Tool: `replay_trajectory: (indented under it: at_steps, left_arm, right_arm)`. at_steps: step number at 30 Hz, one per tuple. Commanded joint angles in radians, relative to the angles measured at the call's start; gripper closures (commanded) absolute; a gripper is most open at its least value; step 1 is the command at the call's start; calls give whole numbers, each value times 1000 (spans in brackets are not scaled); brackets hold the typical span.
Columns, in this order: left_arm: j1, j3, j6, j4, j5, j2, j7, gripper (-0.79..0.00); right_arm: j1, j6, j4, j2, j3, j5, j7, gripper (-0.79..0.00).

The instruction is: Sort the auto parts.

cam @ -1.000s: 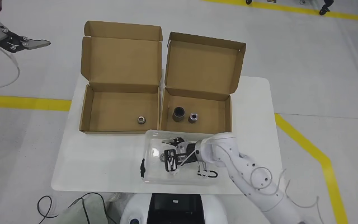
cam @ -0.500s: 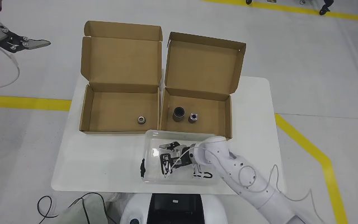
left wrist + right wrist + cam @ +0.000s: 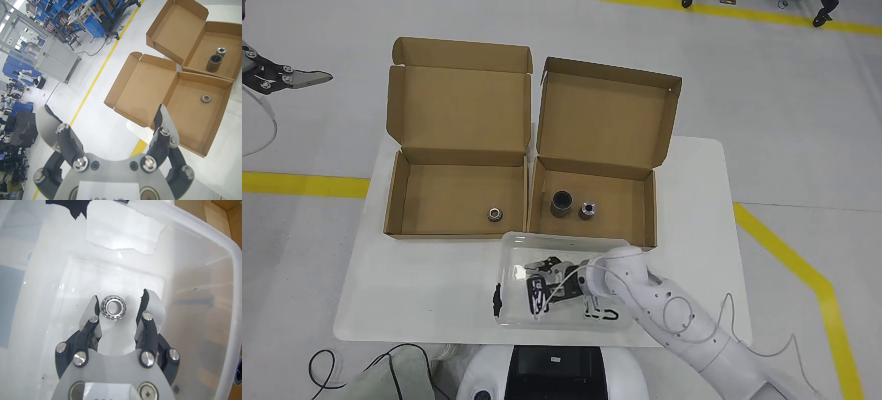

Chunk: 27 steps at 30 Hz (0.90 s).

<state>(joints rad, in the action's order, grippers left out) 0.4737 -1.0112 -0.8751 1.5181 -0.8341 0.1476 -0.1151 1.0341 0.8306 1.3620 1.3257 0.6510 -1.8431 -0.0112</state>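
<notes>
Right gripper (image 3: pixel 120 296) shifted, fingers (image 3: pixel 143 306) spread around bearing (image 3: pixel 113 308).

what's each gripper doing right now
Left gripper: open, empty.
Right gripper: open, straddling the bearing in the clear bin.

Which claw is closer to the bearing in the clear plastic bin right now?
Right. The right claw is inside the clear bin, open around the bearing. The left claw hangs open over the floor, past the cardboard boxes.
</notes>
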Motion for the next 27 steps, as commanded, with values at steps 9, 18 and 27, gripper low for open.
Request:
replay_trajectory:
  at_steps: [9,18,27]
  left_arm:
    - [0,0,0,0,0,0,0,-785]
    - [0,0,0,0,0,0,0,-785]
    - [0,0,0,0,0,0,0,-785]
  right_arm:
    - [-15,-3,-21,8,-18,8,-16,-126]
    - [-14,-28,-17,6,-7,25,20,0]
    - [21,-47,19,-20,49,43,139,0]
